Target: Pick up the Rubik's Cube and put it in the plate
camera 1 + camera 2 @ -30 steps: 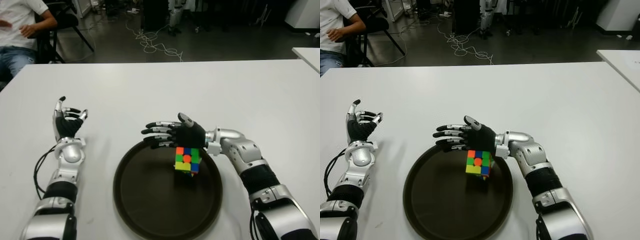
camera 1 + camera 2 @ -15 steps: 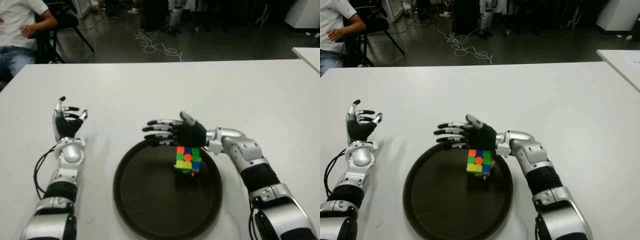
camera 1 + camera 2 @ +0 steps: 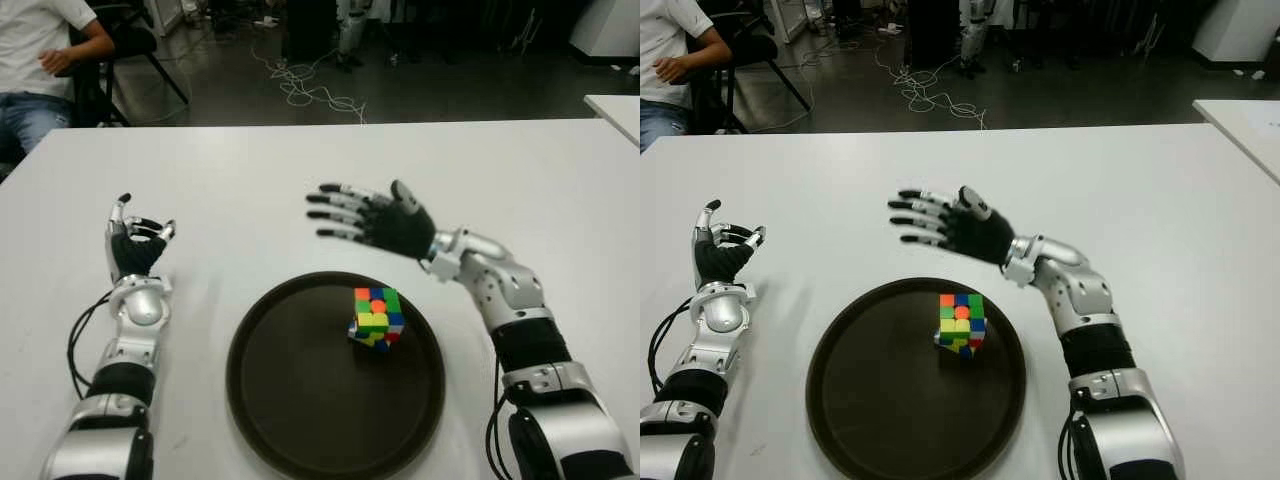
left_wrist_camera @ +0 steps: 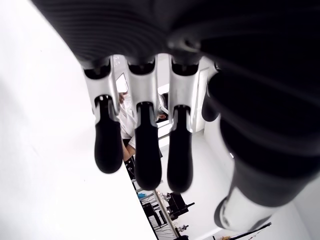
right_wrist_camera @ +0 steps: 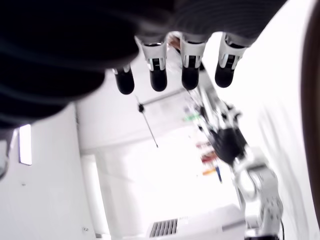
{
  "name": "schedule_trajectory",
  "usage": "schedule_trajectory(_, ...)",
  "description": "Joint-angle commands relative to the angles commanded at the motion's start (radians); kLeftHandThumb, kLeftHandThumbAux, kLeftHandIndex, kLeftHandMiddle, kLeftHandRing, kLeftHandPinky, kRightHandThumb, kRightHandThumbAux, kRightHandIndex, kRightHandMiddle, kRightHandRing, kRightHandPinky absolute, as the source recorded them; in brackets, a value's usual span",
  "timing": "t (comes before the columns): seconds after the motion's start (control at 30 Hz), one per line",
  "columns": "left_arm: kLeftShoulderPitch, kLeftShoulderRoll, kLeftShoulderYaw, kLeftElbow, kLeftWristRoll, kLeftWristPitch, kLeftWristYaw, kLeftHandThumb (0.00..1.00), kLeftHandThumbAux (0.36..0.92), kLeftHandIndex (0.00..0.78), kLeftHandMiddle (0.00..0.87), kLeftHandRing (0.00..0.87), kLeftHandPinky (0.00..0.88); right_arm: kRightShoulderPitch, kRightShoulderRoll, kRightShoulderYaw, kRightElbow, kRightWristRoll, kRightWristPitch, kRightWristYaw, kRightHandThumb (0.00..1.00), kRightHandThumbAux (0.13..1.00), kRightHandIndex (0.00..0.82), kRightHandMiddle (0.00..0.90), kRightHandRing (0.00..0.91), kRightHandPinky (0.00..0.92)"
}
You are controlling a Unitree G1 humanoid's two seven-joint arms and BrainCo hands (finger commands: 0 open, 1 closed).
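The Rubik's Cube [image 3: 376, 316] sits tilted inside the dark round plate [image 3: 300, 400], toward its far right part, with nothing touching it. My right hand [image 3: 365, 219] hovers above the white table just beyond the plate's far rim, fingers spread wide and empty; its wrist view shows straight fingertips [image 5: 158, 80] with nothing between them. My left hand [image 3: 135, 238] shows at the left of the table, well away from the plate, with its fingers loosely curled and empty.
The white table [image 3: 250, 170] stretches all around the plate. A seated person [image 3: 40, 60] and a chair are beyond the table's far left corner. Cables [image 3: 305, 85] lie on the floor behind. Another white table's corner [image 3: 615, 105] shows at the far right.
My right hand has let go of the cube and lifted up and away beyond the plate's far rim, fingers spreading. The cube has settled lower in the plate. The left hand has not moved.
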State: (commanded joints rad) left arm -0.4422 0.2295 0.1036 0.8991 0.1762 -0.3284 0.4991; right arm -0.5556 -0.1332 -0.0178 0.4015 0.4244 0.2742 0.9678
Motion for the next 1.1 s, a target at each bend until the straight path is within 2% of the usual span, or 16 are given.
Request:
schedule_trajectory(0.1,-0.001,0.001,0.000,0.005,0.000,-0.004,0.000,0.352,0.797,0.128,0.456,0.548,0.598,-0.039,-0.025,-0.045,0.027,0.018,-0.033,-0.006,0.000,0.366,0.000,0.000,0.000,0.000)
schedule_trajectory(0.2,-0.003,0.001,0.000,0.008,-0.001,-0.005,-0.001,0.352,0.795,0.131,0.442,0.539,0.605,-0.064,-0.037,-0.071,0.040,0.034,-0.046,0.001,0.000,0.364,0.000,0.000,0.000,0.000)
schedule_trajectory(0.33,-0.004,0.001,0.001,0.010,-0.002,-0.005,-0.004,0.349,0.795,0.129,0.491,0.600,0.653,-0.056,-0.038,-0.095,0.039,0.031,-0.104,-0.011,0.000,0.378,0.000,0.000,0.000,0.000)
schedule_trajectory(0.43,-0.006,0.001,0.004,0.011,-0.007,-0.002,-0.006,0.353,0.796,0.127,0.512,0.623,0.665,-0.078,-0.054,-0.159,0.112,0.014,-0.252,-0.051,0.000,0.380,0.000,0.000,0.000,0.000)
schedule_trajectory(0.47,-0.006,0.001,0.005,0.011,-0.008,-0.002,-0.007,0.359,0.797,0.126,0.491,0.599,0.633,-0.089,-0.058,-0.173,0.139,0.011,-0.289,-0.060,0.000,0.381,0.000,0.000,0.000,0.000)
schedule_trajectory(0.53,-0.007,0.000,0.005,0.012,-0.010,-0.003,-0.008,0.365,0.797,0.126,0.472,0.578,0.605,-0.096,-0.056,-0.180,0.165,-0.002,-0.347,-0.077,0.000,0.381,0.000,0.000,0.000,0.000)
schedule_trajectory(0.7,-0.008,0.001,0.008,0.016,-0.014,-0.009,-0.011,0.408,0.792,0.130,0.451,0.558,0.587,-0.068,-0.055,-0.168,0.160,-0.119,-0.565,-0.213,0.000,0.378,0.000,0.000,0.000,0.000)
schedule_trajectory(0.8,-0.009,0.003,0.008,0.018,-0.013,-0.011,-0.013,0.404,0.789,0.133,0.509,0.607,0.644,-0.060,-0.060,-0.162,0.176,-0.175,-0.656,-0.280,0.000,0.384,0.000,0.000,0.000,0.000)
schedule_trajectory(0.9,-0.009,0.003,0.007,0.020,-0.013,-0.013,-0.013,0.394,0.790,0.135,0.568,0.659,0.699,-0.052,-0.064,-0.158,0.192,-0.206,-0.709,-0.323,0.000,0.391,0.000,0.000,0.000,0.000)
schedule_trajectory(0.93,-0.009,0.003,0.006,0.021,-0.011,-0.014,-0.013,0.390,0.790,0.135,0.592,0.680,0.717,-0.036,-0.062,-0.157,0.203,-0.230,-0.749,-0.354,0.000,0.397,0.000,0.000,0.000,0.000)
schedule_trajectory(1.03,-0.009,0.003,0.004,0.023,-0.009,-0.019,-0.012,0.374,0.790,0.132,0.621,0.708,0.725,0.023,-0.034,-0.139,0.313,-0.370,-0.930,-0.536,0.000,0.428,0.000,0.000,0.000,0.000)
schedule_trajectory(1.1,-0.010,0.003,0.004,0.024,-0.009,-0.019,-0.012,0.370,0.788,0.131,0.618,0.708,0.715,0.038,-0.027,-0.129,0.355,-0.419,-0.991,-0.611,0.000,0.442,0.000,0.000,0.000,0.000)
